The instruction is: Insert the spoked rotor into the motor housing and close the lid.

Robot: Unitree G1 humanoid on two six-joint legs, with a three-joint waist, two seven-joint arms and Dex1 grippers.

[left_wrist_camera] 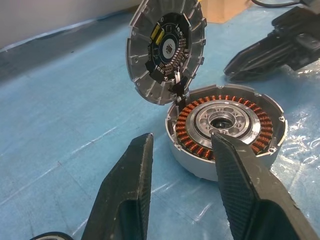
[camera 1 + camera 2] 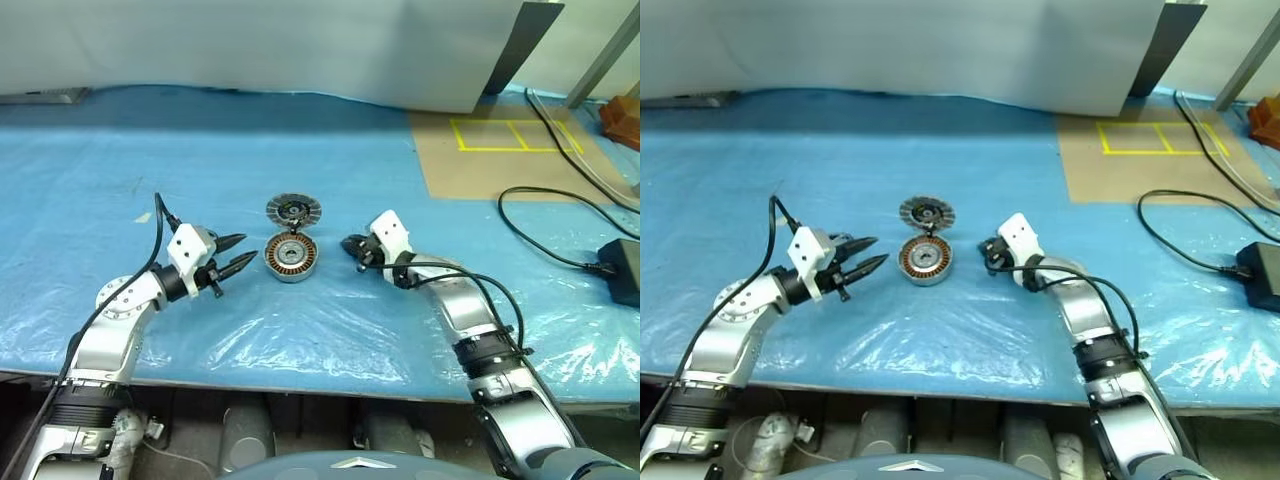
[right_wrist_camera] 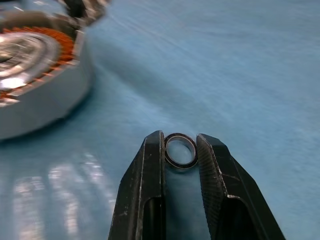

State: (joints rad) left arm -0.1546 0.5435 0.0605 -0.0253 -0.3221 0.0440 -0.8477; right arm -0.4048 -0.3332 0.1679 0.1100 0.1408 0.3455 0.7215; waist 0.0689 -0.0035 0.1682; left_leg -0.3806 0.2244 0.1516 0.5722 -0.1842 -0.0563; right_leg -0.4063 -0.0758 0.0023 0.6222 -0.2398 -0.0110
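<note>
Housing (image 2: 291, 257) sits mid-table on blue sheet (image 2: 120, 200), lid (image 2: 293, 210) just behind it, hinged open. Left gripper (image 2: 238, 254) left of housing, jaws apart, empty. Right gripper (image 2: 350, 245) right of housing.

Left wrist view: copper windings (image 1: 190, 140) ring bare hub; no legible writing.

Right wrist view: jaws clamp small dark rotor ring (image 3: 180, 151). Best carry it level, centre over hub.

**Arm and end-effector pose**

Left end effector (image 2: 236, 254) — held level, pointing toward the right, its two black fingers (image 1: 125, 195) parted with nothing between them. Right end effector (image 3: 180, 150) — angled slightly downward, pointing left toward the other, its fingers closed on a small dark ring (image 3: 180, 150). Both forearms reach forward and inward from the near edge.
</note>
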